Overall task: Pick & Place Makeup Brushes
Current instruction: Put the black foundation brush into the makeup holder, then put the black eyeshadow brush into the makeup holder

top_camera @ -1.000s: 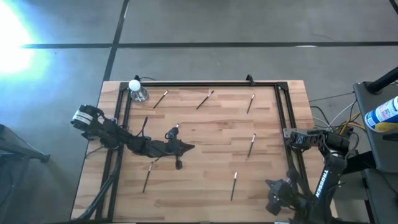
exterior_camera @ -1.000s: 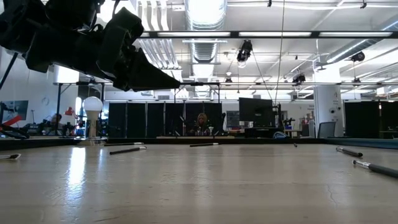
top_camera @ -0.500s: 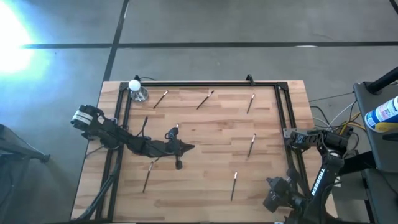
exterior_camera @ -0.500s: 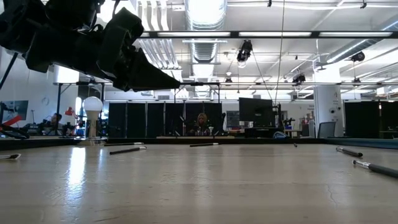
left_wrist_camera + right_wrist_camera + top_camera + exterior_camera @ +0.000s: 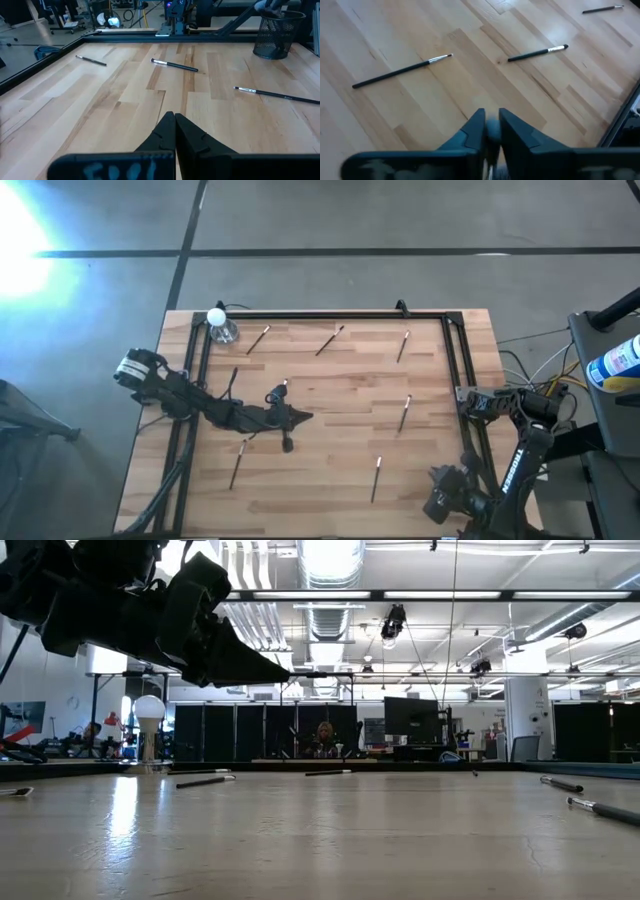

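- While its fingers are pressed together on nothing, the left gripper (image 5: 303,417) hangs over the table (image 5: 416,488) middle, so no pick has begun.
- Brushes lie scattered; one brush (image 5: 279,391) rests just beside it.
- Next, I judge, it must open and descend.
- Right gripper (image 5: 434,477), nearly closed around a brush, waits at the table's near right corner.

"TROSSEN" in white letters on right arm (image 5: 517,470); no other text readable.

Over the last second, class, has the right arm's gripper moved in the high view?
Yes, slightly. The right gripper has turned a little by the table's right frame rail; the nearby makeup brush has stayed put.
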Action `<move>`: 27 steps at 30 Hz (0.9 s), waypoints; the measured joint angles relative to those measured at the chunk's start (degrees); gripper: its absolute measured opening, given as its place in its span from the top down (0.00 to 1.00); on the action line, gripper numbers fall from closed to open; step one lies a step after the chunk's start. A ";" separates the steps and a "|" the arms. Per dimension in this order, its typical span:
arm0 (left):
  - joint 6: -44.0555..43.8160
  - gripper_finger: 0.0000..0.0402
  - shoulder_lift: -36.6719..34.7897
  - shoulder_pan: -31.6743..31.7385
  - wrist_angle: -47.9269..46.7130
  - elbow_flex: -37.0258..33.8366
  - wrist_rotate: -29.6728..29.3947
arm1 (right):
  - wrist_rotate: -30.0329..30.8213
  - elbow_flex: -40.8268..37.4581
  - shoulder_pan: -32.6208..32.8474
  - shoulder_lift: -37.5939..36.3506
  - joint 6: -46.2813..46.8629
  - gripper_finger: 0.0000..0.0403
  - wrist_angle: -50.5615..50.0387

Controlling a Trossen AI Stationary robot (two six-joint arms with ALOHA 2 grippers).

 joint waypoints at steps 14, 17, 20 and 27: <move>0.00 1.00 0.00 0.01 0.00 0.00 0.15 | -0.25 3.54 -1.48 -0.25 -6.26 0.69 0.00; -0.10 1.00 0.00 0.01 0.02 0.00 0.15 | 3.44 4.24 -3.13 -0.59 -10.05 0.75 0.00; -0.85 1.00 0.00 0.01 0.06 0.00 0.15 | 6.84 3.86 -6.04 -0.64 -14.58 0.83 0.65; -0.45 1.00 0.00 0.12 0.17 -0.07 0.82 | 8.31 -3.01 -16.04 -4.83 -34.43 0.98 14.62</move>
